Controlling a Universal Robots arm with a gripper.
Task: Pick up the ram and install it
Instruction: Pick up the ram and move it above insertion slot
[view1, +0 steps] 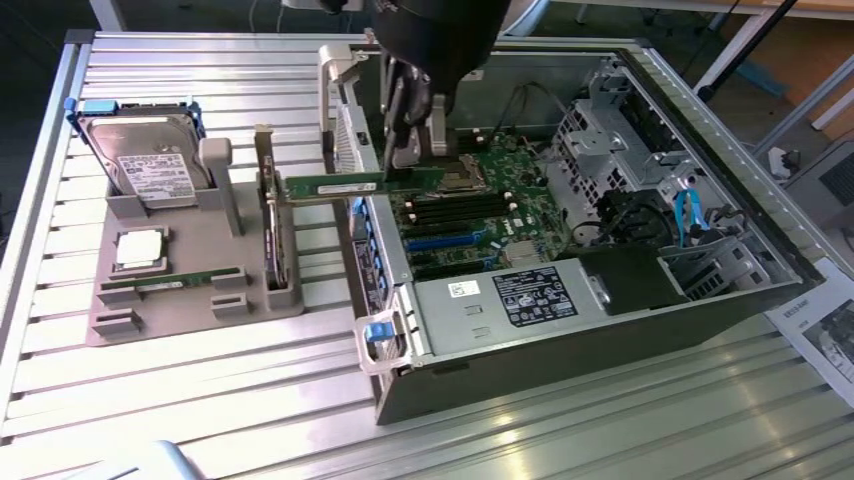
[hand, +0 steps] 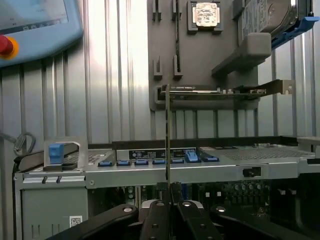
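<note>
Table (view1: 160, 400): slatted metal surface that carries everything else.
Computer case (view1: 561, 355): lies on its side with the top open, on the exterior view's right. The motherboard (view1: 501, 195) is exposed inside.
Arm (view1: 434, 30): a dark body that comes down from above. It is roughly vertical, over the case wall nearest the fixture tray.
Fixture tray (view1: 200, 245): grey, on the exterior view's left, just beside the case.
Hard drive (view1: 140, 160): sits at the far end of the tray, in a blue frame.
Expansion card (view1: 276, 245): stands on edge in the tray slot nearest the case.
Gripper (view1: 404, 165): points down, with the fingers clamped on one end of the ram.
Ram (view1: 340, 187): a green stick held level in the air. Its free end reaches out over the case wall toward the tray, and it is not seated in any slot.
Second green stick (view1: 174, 284): stands on edge in a tray slot, near the processor chip (view1: 140, 250).
Exterior view adds: the ram's full length and flat face, and the case interior.
Wrist view adds: the ram (hand: 167, 140) seen edge-on as a thin line running out from the gripper (hand: 170, 192). Black fingers (hand: 156, 220) press on both of its faces. Beyond it are the case wall's row of blue tabs (hand: 150, 162) and a pendant (hand: 35, 20) with a red button (hand: 5, 46) lying on the table.
</note>
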